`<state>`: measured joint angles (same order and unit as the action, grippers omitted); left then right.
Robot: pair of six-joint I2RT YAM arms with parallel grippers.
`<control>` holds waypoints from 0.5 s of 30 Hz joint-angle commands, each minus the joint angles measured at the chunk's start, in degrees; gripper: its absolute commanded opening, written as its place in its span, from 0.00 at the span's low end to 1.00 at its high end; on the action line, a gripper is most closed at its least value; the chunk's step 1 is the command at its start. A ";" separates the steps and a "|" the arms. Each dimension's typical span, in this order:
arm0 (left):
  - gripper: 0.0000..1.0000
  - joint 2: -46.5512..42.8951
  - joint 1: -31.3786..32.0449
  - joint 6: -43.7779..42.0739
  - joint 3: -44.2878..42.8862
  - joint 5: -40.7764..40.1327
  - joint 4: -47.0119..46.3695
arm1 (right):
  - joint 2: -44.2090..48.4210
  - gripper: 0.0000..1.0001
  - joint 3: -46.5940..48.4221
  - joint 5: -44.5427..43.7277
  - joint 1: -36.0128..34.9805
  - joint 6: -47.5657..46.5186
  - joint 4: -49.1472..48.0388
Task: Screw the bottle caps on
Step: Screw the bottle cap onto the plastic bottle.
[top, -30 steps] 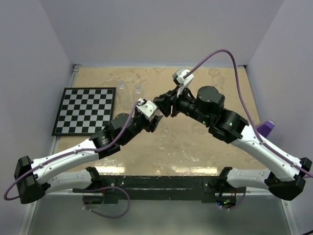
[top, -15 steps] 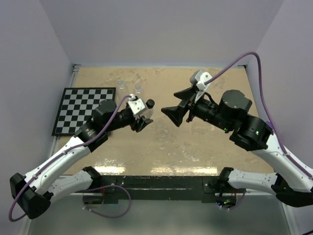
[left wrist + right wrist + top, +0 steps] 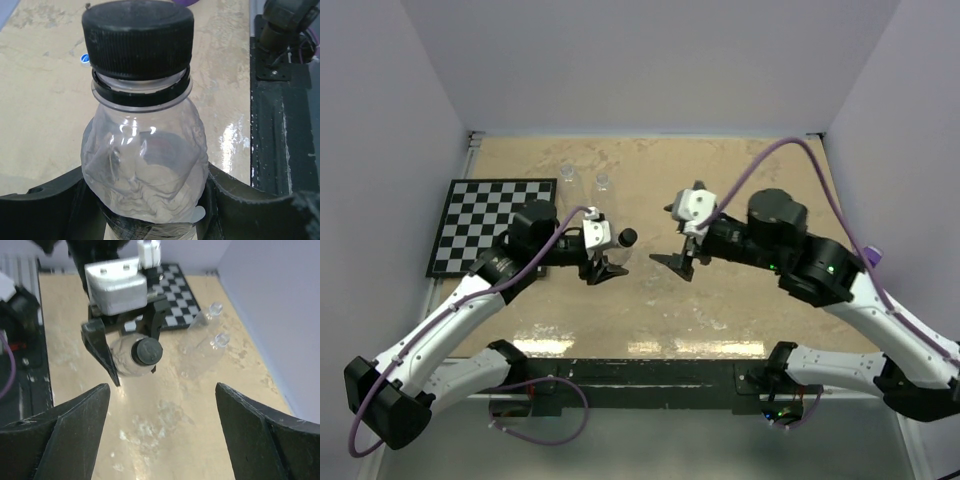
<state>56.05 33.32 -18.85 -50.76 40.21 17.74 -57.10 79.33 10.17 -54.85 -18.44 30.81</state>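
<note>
Black ribbed plastic bottle cap [image 3: 137, 32] faced almost straight into the right gripper [image 3: 675, 263], and that facing was the relation the next move would turn on. The right gripper's two dark fingers stood spread wide and held nothing. A clear gap of bare table lay between them and the cap.

Across that gap, the left gripper [image 3: 606, 266] was pinched around the belly of a small clear plastic bottle [image 3: 145, 160], gripping it low on the body. The bottle hung above the table with its long axis nearer upright than level, base toward the left arm and neck toward the right arm. The black cap sat on that neck just above a dark collar ring. It looked seated, though whether it was turned fully tight could not be told.

Farther out, two more clear bottles [image 3: 567, 175] [image 3: 602, 181] stood with bare, open necks just beside each other. They were near the far right corner of a black-and-white checkered mat [image 3: 495, 225], well apart from both grippers but nearer the left arm. A small blue cap [image 3: 85, 60] lay on the sandy tabletop [image 3: 740, 180] beyond the held bottle.

The free right gripper seemed the likelier one to fetch a cap, since the left was occupied.
</note>
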 commanded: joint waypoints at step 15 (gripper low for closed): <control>0.00 -1.12 -0.45 -5.58 1.54 7.17 0.89 | -10.13 0.64 7.15 13.03 -0.52 -15.93 8.13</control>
<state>55.86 33.12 -22.20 -49.36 45.82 19.00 -65.98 83.96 20.32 -54.87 -32.45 37.87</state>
